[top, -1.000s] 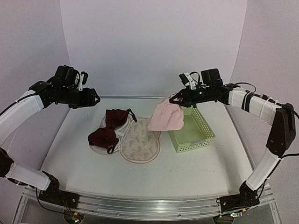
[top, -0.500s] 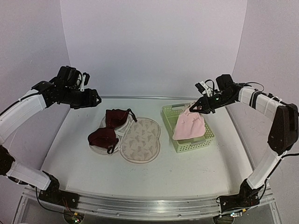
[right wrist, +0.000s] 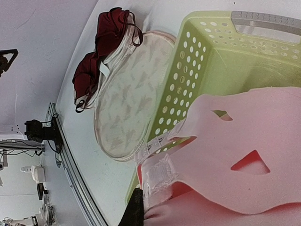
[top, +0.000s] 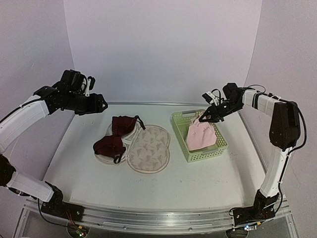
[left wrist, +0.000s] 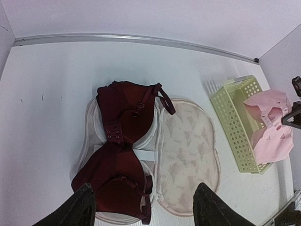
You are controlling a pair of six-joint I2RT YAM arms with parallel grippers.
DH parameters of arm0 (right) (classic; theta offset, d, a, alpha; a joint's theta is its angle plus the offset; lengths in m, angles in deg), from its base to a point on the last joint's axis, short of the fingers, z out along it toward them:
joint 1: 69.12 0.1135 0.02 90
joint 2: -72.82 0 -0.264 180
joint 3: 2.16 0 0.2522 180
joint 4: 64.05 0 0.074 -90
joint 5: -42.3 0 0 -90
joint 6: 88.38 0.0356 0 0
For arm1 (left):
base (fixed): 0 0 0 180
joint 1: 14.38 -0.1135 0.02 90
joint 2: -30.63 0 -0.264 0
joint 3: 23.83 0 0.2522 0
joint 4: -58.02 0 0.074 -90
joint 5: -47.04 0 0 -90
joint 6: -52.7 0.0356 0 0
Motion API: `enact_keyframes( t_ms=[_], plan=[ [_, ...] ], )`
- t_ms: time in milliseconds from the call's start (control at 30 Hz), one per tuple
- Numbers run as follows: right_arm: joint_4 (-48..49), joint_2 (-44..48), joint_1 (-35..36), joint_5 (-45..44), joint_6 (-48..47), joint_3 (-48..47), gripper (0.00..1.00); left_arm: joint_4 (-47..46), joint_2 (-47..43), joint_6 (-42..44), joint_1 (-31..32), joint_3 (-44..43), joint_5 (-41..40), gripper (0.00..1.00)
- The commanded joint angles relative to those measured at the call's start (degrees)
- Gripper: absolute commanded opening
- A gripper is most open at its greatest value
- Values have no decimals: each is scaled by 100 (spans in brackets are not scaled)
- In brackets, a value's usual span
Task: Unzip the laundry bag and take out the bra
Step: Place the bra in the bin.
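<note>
laundry bag (top: pixel 148 148): spread open, flat.
bra (top: pixel 116 139): on its left half.
your left gripper (top: pixel 102 105): fingers apart, above-left of bag.
your right gripper (top: pixel 202 117): clamped on pink garment (top: pixel 200 135), right of bag.

No legible text, labels, brands or nos. in any view

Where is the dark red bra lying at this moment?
In the top view the bra lies left of centre, on the pale open half of the laundry bag, beside the patterned half.
</note>
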Motion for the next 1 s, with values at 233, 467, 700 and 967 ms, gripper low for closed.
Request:
enact_keyframes(
  t_ms=[233, 467, 700, 967],
  plan=[
    [-27, -821, -6, -547, 29, -280, 0, -282, -182, 10, 11, 18, -11, 72],
    [20, -1059, 1, -1386, 392, -395, 25, -381, -137, -44, 2, 116, -10, 72],
    [35, -723, -6, -2231, 653, -386, 46, -518, -82, -35, 6, 181, 177, 72],
    [3, 182, 1, -3436, 1078, -46, 52, -587, 48, 12, 5, 139, 122, 72]
  ],
)
